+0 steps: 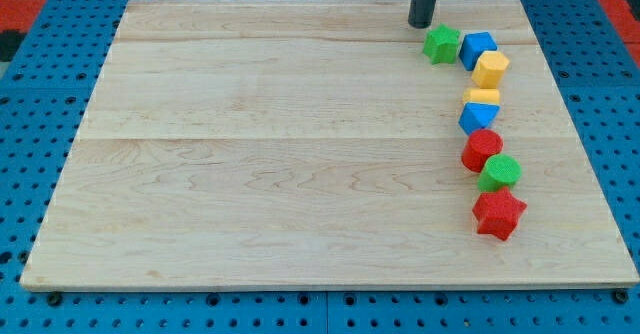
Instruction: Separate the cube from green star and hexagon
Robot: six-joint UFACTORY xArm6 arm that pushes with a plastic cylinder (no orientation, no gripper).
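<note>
My tip (421,24) is near the view's top edge of the wooden board (250,144), just up and left of the green star (441,44), very close to it. The blue cube (478,48) lies to the right of the green star and touches it. The yellow hexagon (491,68) touches the cube's lower right side. These three form the upper end of a curved chain of blocks on the view's right.
Below the hexagon the chain goes on: a yellow block (481,95), a blue block (478,118), a red block (482,150), a green rounded block (499,172) and a red star (498,215). A blue pegboard (30,124) surrounds the board.
</note>
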